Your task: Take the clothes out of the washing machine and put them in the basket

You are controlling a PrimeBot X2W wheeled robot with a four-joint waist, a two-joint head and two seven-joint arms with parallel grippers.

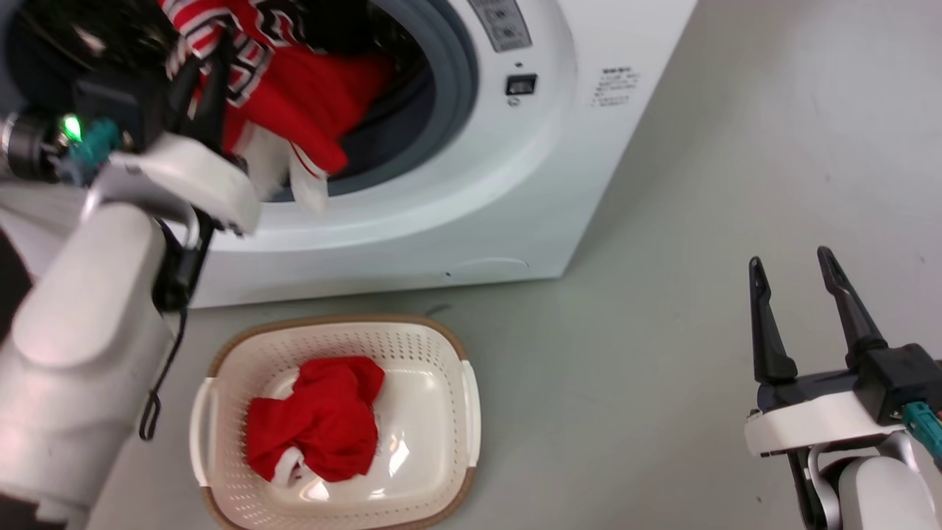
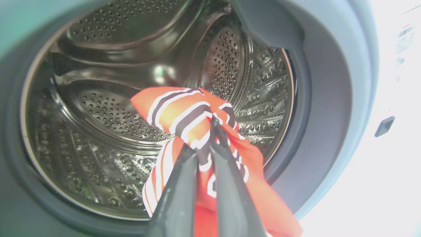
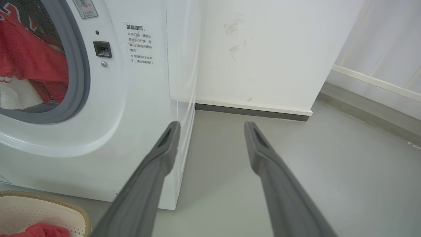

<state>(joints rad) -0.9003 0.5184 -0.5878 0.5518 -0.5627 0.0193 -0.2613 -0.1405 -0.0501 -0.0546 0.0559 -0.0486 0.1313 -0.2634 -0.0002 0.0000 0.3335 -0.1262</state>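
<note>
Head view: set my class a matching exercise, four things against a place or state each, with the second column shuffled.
1 jersey
2 plain garment
3 right gripper
4 left gripper

a open, over the floor
b shut on cloth
c in the basket
d hanging at the washer porthole

Pairs: 1-d, 2-c, 3-a, 4-b

White washing machine (image 1: 478, 213) with grey porthole rim (image 1: 455, 81), red jersey (image 2: 184, 112) striped white and black, plain red garment (image 1: 324, 419) in cream, brown-rimmed basket (image 1: 416, 346), grey floor (image 1: 662, 331)
</note>
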